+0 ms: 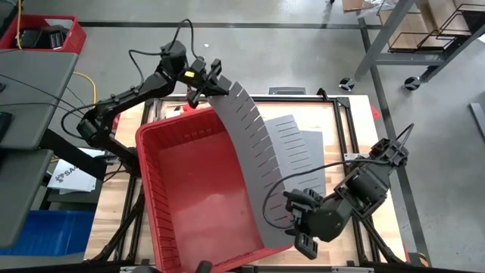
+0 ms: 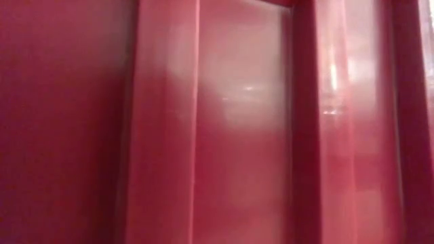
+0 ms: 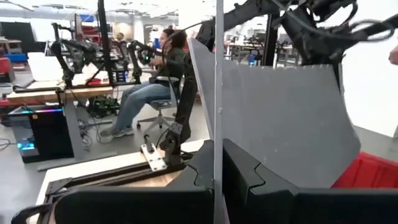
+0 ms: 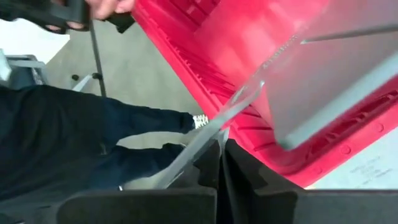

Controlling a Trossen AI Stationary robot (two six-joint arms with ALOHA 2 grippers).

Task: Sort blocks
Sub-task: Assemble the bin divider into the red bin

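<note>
Grey slotted plastic divider sheet (image 1: 254, 163) arches over the large red plastic bin (image 1: 189, 189), clenched at its far end by the left end effector (image 1: 203, 85) and its near end by the right end effector (image 1: 297, 224). No blocks show anywhere.

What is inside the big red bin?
The red bin looks bare inside; no blocks show. A grey slotted sheet, gripped by the left gripper and right gripper, arches over its right edge, hiding that part.

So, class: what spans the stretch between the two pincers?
In the high view, a curved grey slotted divider sheet runs from the left pincer to the right pincer, along the red bin.
</note>
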